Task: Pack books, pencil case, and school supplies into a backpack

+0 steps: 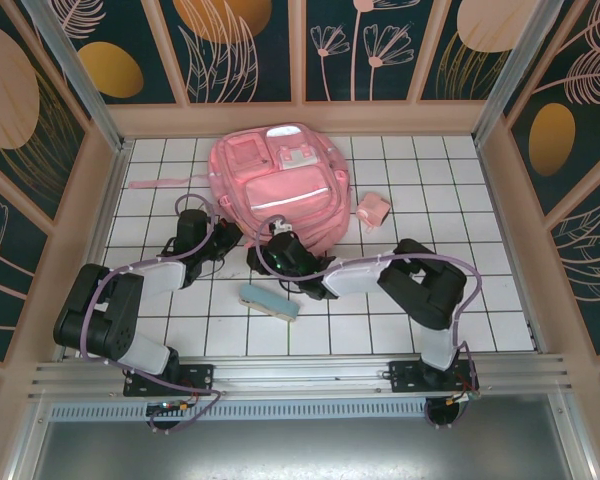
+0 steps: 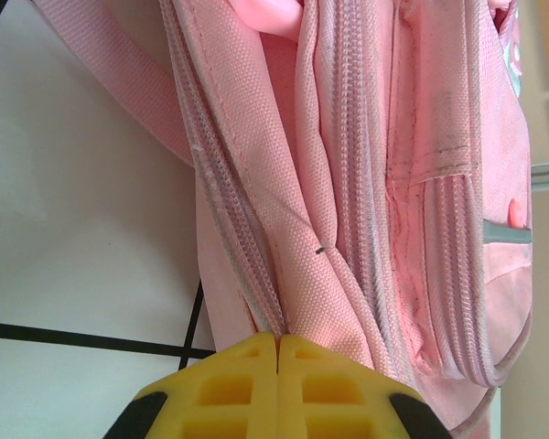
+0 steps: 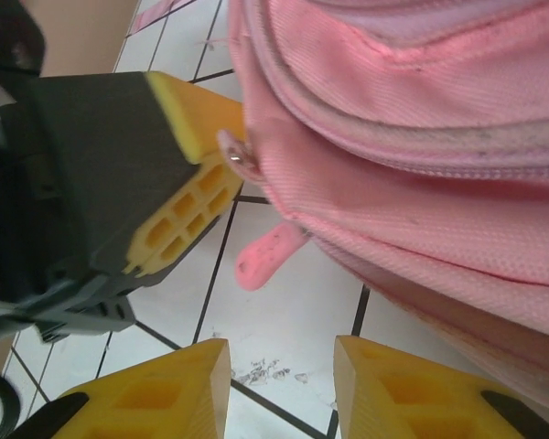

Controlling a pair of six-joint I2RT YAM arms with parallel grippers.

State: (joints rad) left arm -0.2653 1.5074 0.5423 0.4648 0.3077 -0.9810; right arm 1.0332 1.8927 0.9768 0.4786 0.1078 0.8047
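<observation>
The pink backpack (image 1: 280,185) lies flat at the back middle of the tiled table. My left gripper (image 2: 278,340) is shut on the backpack's (image 2: 348,183) zip edge at its near left corner (image 1: 223,237). Just to its right, my right gripper (image 3: 282,384) stands open, low over the tiles, nothing between its fingers. A pink zip pull (image 3: 270,254) hangs from the backpack (image 3: 421,137) a little beyond its fingertips. The blue-teal pencil case (image 1: 270,300) lies on the table in front of both grippers. The small pink school supplies item (image 1: 374,209) sits right of the backpack. The books are out of view.
A pink strap (image 1: 160,183) trails off the backpack to the left. Wooden walls (image 1: 110,200) close in the table on three sides. The left gripper's yellow finger (image 3: 188,215) shows close to the right wrist camera, against the bag.
</observation>
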